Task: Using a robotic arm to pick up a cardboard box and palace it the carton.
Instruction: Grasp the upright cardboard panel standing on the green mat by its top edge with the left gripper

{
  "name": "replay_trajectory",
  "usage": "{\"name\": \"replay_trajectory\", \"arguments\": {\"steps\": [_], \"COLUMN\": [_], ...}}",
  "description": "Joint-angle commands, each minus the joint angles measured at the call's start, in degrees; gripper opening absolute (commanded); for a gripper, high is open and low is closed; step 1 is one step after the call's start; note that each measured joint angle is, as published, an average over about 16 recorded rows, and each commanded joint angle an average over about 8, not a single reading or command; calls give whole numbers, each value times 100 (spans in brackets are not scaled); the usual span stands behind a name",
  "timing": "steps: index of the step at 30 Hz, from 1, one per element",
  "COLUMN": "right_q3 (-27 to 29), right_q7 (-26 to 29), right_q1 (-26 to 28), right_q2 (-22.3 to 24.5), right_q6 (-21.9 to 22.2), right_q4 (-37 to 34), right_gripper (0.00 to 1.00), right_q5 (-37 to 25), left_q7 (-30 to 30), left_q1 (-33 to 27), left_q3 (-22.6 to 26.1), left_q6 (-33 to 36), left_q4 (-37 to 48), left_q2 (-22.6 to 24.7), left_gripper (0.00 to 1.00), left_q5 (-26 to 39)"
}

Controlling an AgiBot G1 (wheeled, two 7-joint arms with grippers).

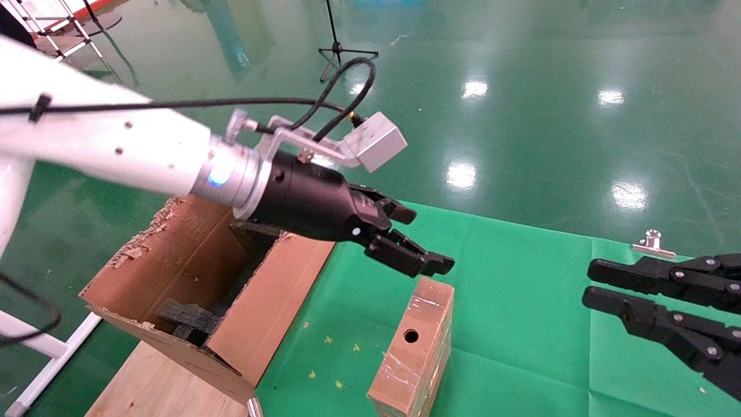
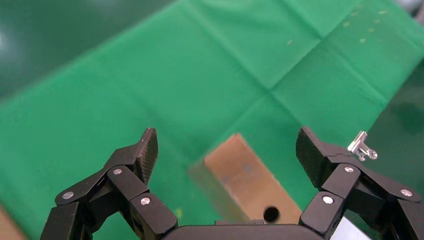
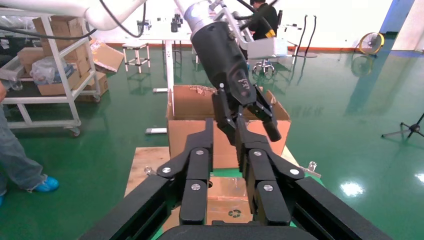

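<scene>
The left claw [image 1: 412, 243] of the white glossy robotic arm [image 1: 104, 145] hangs released just above the far end of the small tape-wrapped brown cardboard box [image 1: 414, 347], the large ragged-flapped corrugated carton [image 1: 191, 278] to the left of it, so this looks like the approach step: descend and clench; the right claw [image 1: 593, 284] idles nearby, slightly parted.

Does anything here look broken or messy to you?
Yes, the carton: its flap edges at the far left corner are torn and ragged, with cardboard crumbs clinging there. The small box on the green cloth looks intact, only scuffed under its tape. The left claw hangs open above it.
</scene>
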Motion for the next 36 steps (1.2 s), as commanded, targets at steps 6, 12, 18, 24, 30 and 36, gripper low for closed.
{"name": "replay_trajectory", "arguments": {"steps": [6, 12, 18, 24, 30, 36], "right_q3": [0, 0, -1, -1, -1, -1], "right_q7": [0, 0, 0, 0, 0, -1], "right_q1": [0, 0, 0, 0, 0, 0], "right_q2": [0, 0, 0, 0, 0, 0], "right_q6": [0, 0, 0, 0, 0, 0], "right_q4": [0, 0, 0, 0, 0, 0], "right_gripper": [0, 0, 0, 0, 0, 0], "right_q5": [0, 0, 0, 1, 1, 1], "left_q7": [-2050, -2661, -3059, -3476, -3752, -3893], "left_q1": [-1003, -1533, -1855, -2011, -2001, -1964], "left_q3": [942, 1771, 2471, 3107, 3571, 3839], "left_q6": [560, 550, 518, 459, 356, 222], "left_q4": [-7, -42, -69, -87, -89, -89], "left_q2": [559, 881, 1166, 1470, 1706, 1842], "left_gripper": [100, 100, 100, 100, 100, 100], "left_q5": [833, 561, 308, 127, 90, 200]}}
